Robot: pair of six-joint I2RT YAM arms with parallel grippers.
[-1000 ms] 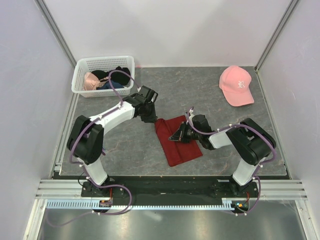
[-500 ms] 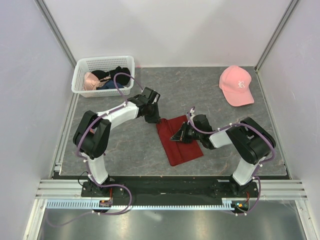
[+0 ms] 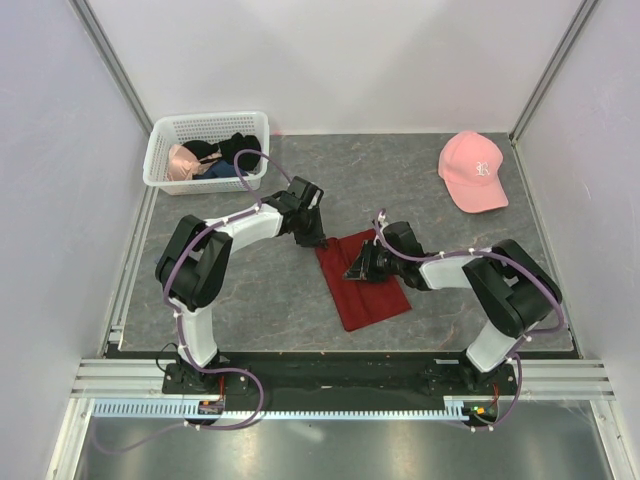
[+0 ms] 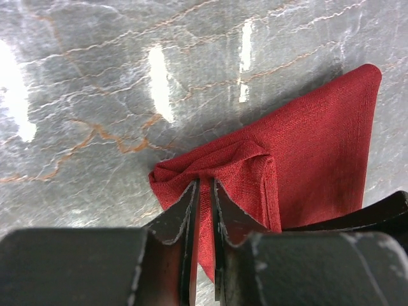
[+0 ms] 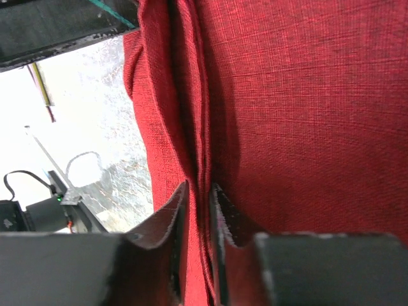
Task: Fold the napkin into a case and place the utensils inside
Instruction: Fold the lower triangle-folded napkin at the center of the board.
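Note:
The dark red napkin (image 3: 375, 295) lies folded as a slanted rectangle in the middle of the grey mat, more a flat packet than a finished case. My left gripper (image 3: 318, 240) is at its far left corner. In the left wrist view the napkin (image 4: 319, 146) bunches up at that corner, and the left gripper (image 4: 205, 182) is shut on a pinched ridge of it. My right gripper (image 3: 355, 272) rests on the napkin's left half. In the right wrist view a raised fold of the napkin (image 5: 306, 95) runs between the right gripper's (image 5: 199, 186) slightly parted jaws. A utensil's thin handle shows at the left of the right wrist view.
A white basket (image 3: 160, 160) with pink and black garments stands at the far left corner. A pink cap (image 3: 472, 170) lies at the far right. White walls close in the mat on three sides. The two grippers work close together over the napkin.
My left gripper has moved right onto the napkin's far corner and narrowed onto the cloth. The right gripper's jaws have parted a little on the fold, and the right arm has shifted a little.

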